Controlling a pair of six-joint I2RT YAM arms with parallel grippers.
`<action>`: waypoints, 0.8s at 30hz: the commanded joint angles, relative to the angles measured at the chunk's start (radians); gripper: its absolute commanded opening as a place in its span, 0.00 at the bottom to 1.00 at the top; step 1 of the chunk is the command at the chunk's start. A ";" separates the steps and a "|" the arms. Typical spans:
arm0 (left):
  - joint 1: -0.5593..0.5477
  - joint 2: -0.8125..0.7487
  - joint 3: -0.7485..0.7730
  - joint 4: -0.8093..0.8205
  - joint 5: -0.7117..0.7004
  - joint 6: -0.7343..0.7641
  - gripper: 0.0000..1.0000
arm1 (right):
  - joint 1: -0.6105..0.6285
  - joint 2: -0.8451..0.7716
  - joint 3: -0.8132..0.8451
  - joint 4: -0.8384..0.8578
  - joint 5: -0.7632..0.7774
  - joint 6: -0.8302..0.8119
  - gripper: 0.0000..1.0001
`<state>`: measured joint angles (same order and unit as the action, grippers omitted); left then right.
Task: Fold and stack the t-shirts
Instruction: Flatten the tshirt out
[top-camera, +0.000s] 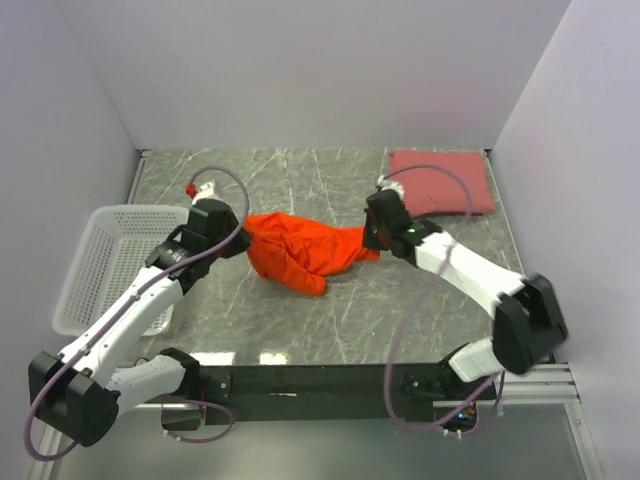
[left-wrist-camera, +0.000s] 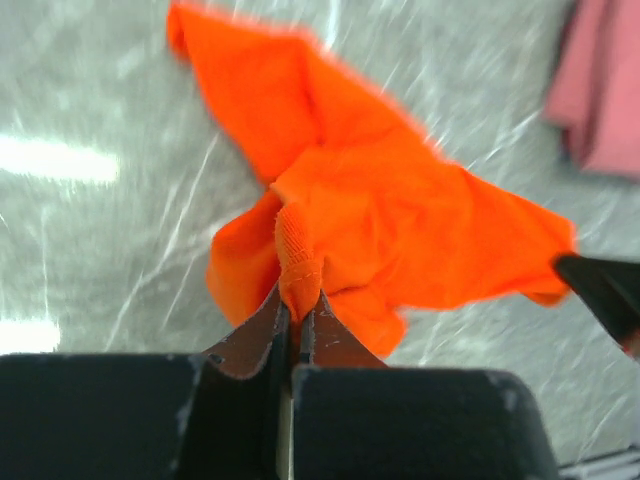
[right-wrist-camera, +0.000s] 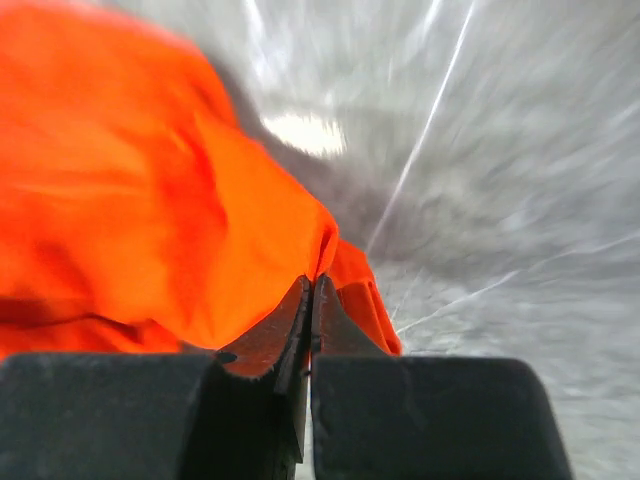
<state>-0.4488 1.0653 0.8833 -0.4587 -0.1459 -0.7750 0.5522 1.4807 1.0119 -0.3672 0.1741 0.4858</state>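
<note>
- Left claw and right claw are clamped on opposite ends of the orange t-shirt, seemingly for spreading.
- Pink t-shirt is kept folded at the far-right corner.

My left arm extends forward and inward, left hand pinched closed on the orange t-shirt; my right arm angles inward, right hand likewise clamped on its opposite end.
</note>
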 joint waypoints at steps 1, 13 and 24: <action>0.001 -0.064 0.168 0.006 -0.101 0.035 0.01 | 0.002 -0.212 0.063 0.025 0.166 -0.027 0.00; -0.001 -0.228 0.542 0.116 -0.075 0.227 0.01 | 0.002 -0.666 0.341 0.094 0.315 -0.246 0.00; 0.001 -0.274 0.761 0.175 0.287 0.281 0.01 | 0.000 -0.783 0.596 0.060 0.172 -0.348 0.00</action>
<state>-0.4530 0.7967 1.5955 -0.3321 0.0807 -0.5369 0.5541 0.6968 1.5570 -0.3157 0.3180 0.2012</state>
